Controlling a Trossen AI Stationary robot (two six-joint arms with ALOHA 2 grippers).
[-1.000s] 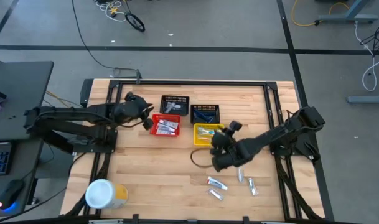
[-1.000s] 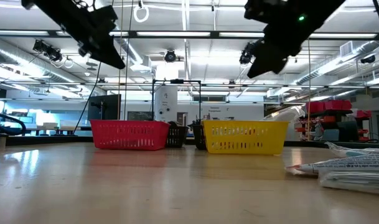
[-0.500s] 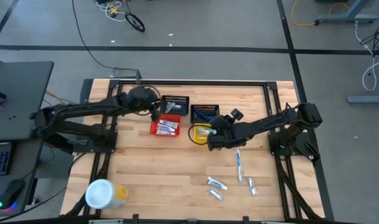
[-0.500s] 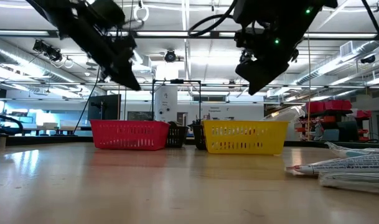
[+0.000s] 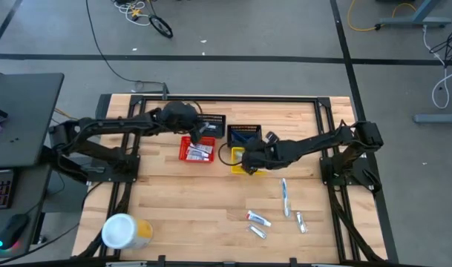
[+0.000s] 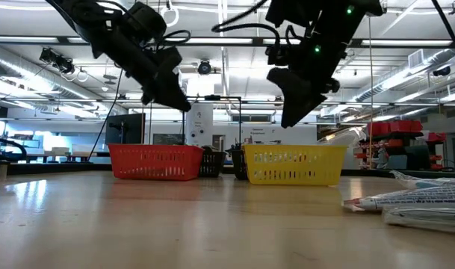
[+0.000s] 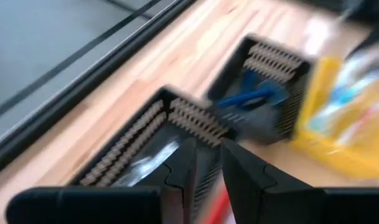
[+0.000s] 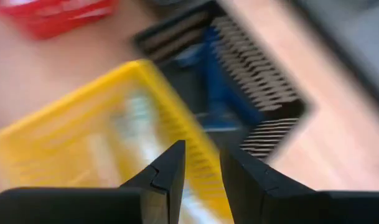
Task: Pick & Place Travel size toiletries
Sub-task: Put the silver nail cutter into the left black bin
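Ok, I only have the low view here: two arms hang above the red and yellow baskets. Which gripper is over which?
Observer: From above, the right gripper is over the yellow basket. The left gripper is over the edge where the red basket meets a black basket.
Operator: Is anything in the red one?
Observer: Yes, small white tubes lie in it.
Operator: And how much is lying loose on the table?
Observer: One toothbrush and three loose tubes, all on the right arm's side, nearer the front edge than the baskets.
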